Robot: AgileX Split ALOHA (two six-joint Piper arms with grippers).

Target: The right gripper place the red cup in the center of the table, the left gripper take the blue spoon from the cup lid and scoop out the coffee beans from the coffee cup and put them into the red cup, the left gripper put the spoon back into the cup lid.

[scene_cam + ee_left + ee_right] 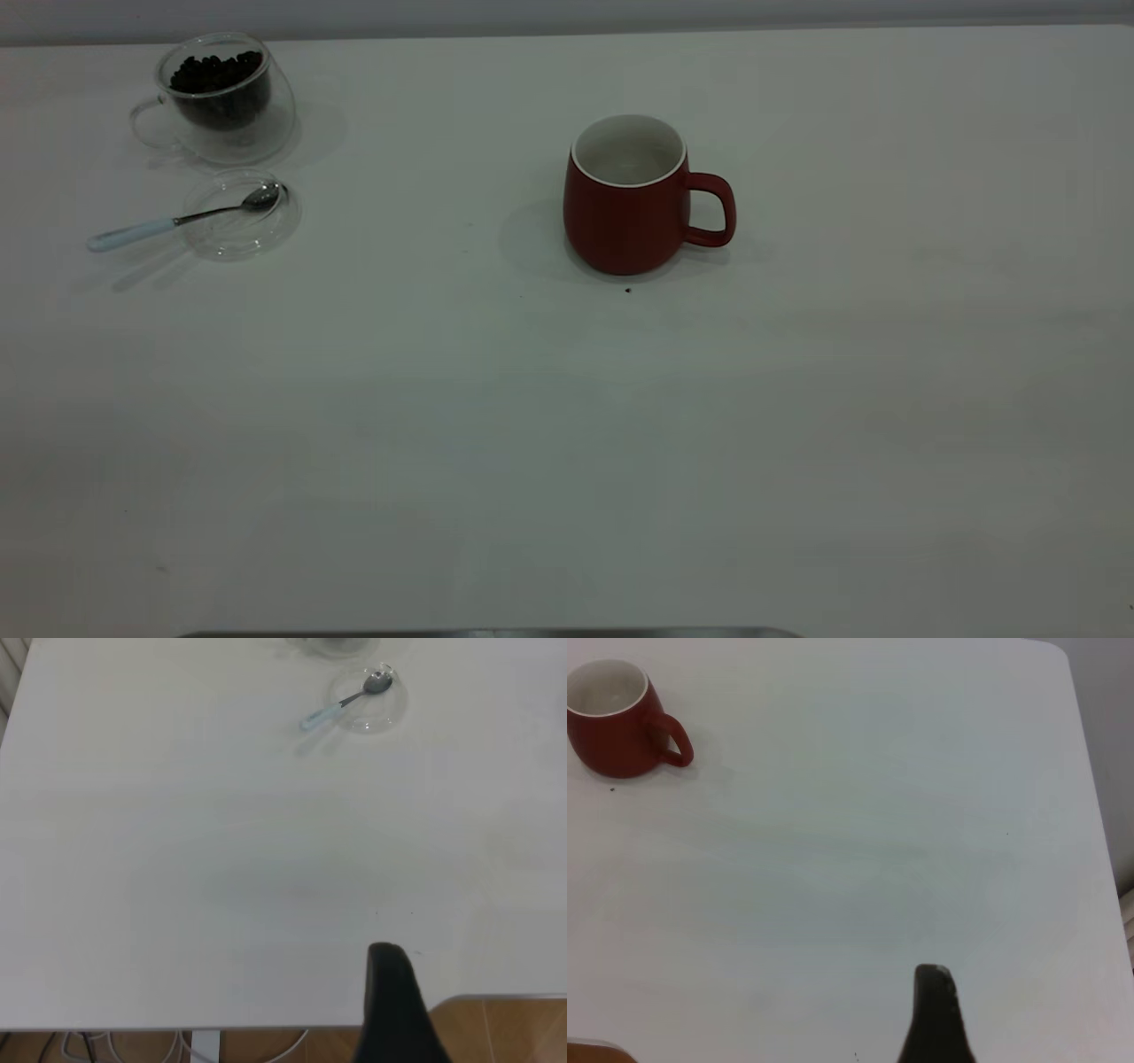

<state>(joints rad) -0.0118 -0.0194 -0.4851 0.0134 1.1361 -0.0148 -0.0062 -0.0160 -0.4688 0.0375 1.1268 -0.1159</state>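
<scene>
Left wrist view: left gripper [394, 992] above table edge [177, 1025]

Broad white tabletop [567, 425] fills nearly every view, matte, few tiny dark specks. Pale grey wall [567, 13] runs behind far edge. Soft even light, faint shadows. Below near table edge: wood-tone floor [505, 1028], white cables [133, 1045], white table leg [205, 1045]. Dark grey strip [487, 633] along bottom of exterior view. Grey floor [1107, 726] past rounded table corner.

Overhead exterior view; distant wrist views (shared table [567, 443])
</scene>
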